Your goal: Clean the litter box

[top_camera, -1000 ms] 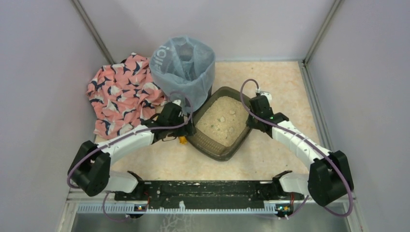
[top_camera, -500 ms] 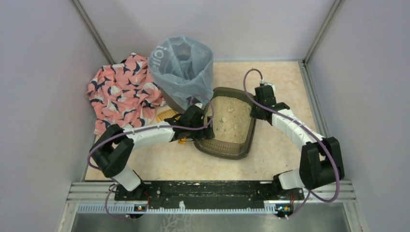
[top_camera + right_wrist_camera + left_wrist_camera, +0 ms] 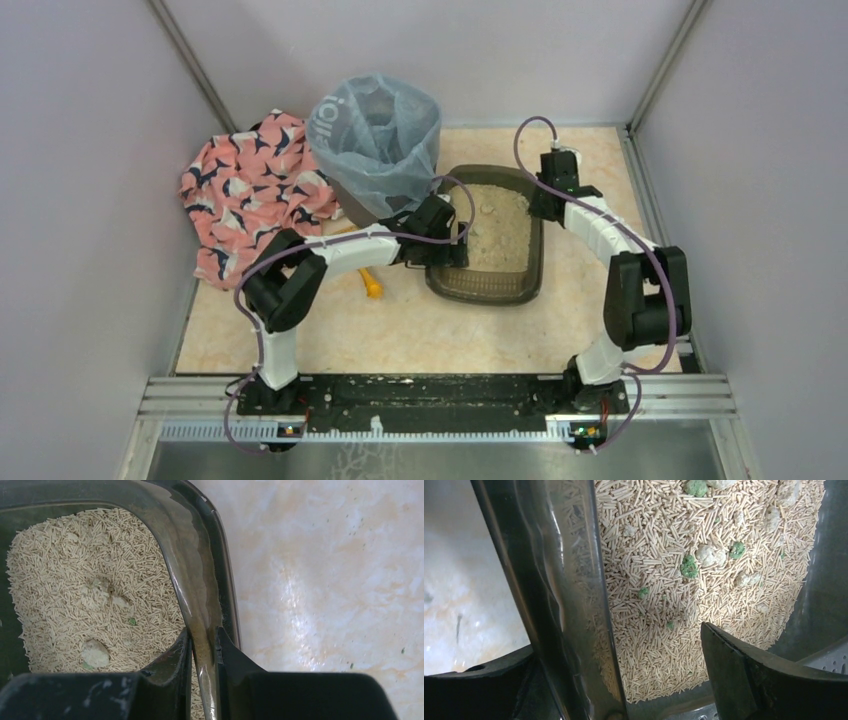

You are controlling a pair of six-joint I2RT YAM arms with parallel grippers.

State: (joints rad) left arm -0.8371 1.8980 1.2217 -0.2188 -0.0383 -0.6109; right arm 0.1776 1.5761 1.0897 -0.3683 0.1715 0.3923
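Observation:
The litter box (image 3: 485, 290) is a dark translucent tray of beige pellet litter, standing right of the bin. My left gripper (image 3: 447, 240) is open and straddles its left wall (image 3: 559, 580): one finger is outside and one inside over the litter, midpoint (image 3: 616, 645). My right gripper (image 3: 545, 200) is shut on the box's rim (image 3: 195, 570) at the far right corner, the jaws pinching the wall (image 3: 204, 637). Green and whitish clumps (image 3: 689, 566) lie in the litter, and some show in the right wrist view (image 3: 95, 652).
A tall bin lined with a light blue bag (image 3: 378, 140) stands just left of and behind the box. A pink patterned cloth (image 3: 250, 205) lies at the left. A yellow-orange handle (image 3: 370, 285) lies on the floor under my left arm. Enclosure walls close in on both sides.
The litter box has slid right and back and turned until its long side runs front to back. Both grippers have moved with it, staying at its left wall and right rim.

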